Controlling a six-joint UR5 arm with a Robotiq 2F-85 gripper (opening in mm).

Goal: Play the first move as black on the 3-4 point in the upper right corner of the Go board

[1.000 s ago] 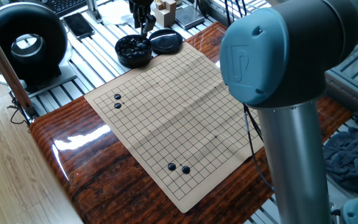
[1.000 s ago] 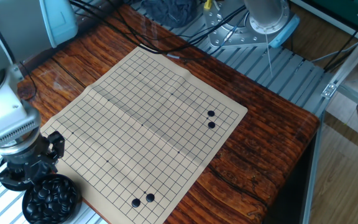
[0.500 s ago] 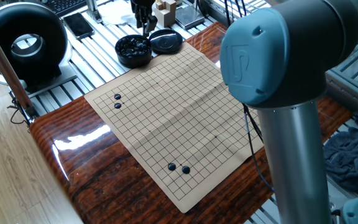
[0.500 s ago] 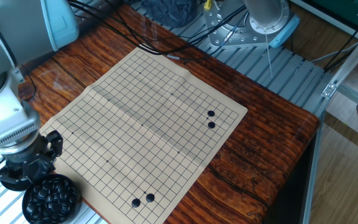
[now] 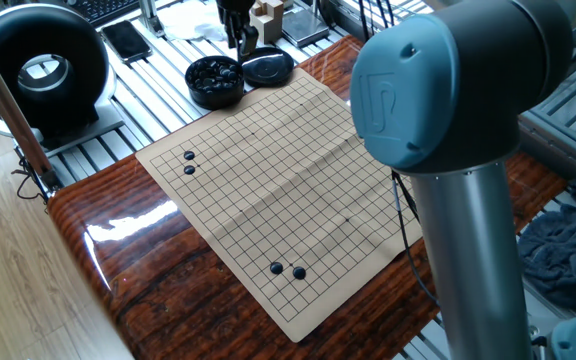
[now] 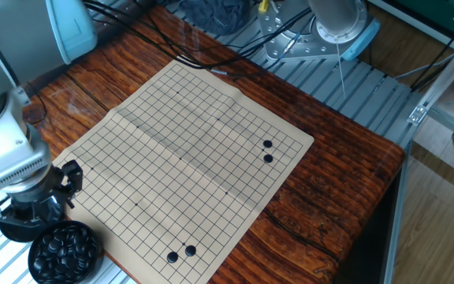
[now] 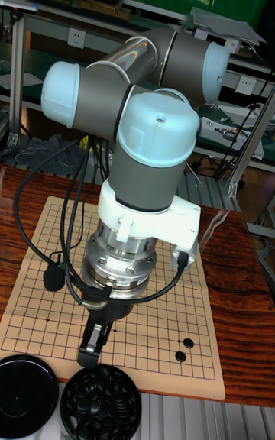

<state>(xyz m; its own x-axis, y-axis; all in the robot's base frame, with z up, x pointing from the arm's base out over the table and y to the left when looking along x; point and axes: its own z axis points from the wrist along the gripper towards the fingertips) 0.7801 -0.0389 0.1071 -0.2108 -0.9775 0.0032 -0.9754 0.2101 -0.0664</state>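
Over the black bowl [image 7: 100, 413] of stones at the board's near edge, my gripper [image 7: 92, 348] hangs pointing straight down, its long axis upright; its fingers are about half open. Beside the bowl lies its lid [image 5: 267, 66]. On the Go board [image 6: 187, 150] I see two pairs of black stones: one pair [image 6: 267, 151] near one edge, another pair [image 6: 180, 253] near the adjoining edge

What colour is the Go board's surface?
Pale tan with thin black grid lines, clearest in the other fixed view.
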